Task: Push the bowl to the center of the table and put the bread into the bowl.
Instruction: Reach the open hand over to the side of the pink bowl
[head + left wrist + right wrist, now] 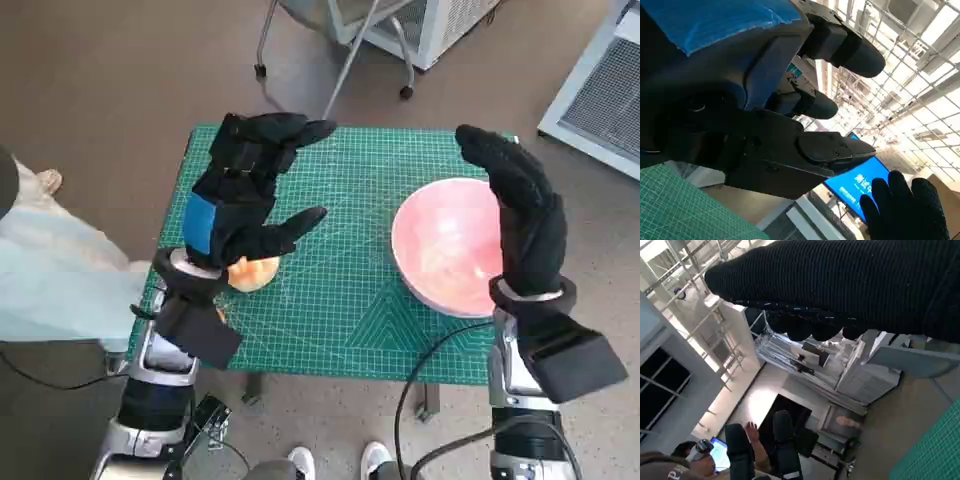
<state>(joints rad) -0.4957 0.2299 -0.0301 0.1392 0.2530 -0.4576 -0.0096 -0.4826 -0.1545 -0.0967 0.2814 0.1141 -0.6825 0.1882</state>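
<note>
One pink bowl by the right edge of the green tabletop. One bread by the left edge, half hidden under the left hand. Two hands up above the tabletop. Left hand: fingers spread wide, holding nothing. Right hand: upright by the bowl's right rim, fingertips bent toward the bowl, holding nothing.

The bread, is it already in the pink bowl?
No. In the head view the bread lies on the green mat under the left hand, well apart from the bowl.
</note>
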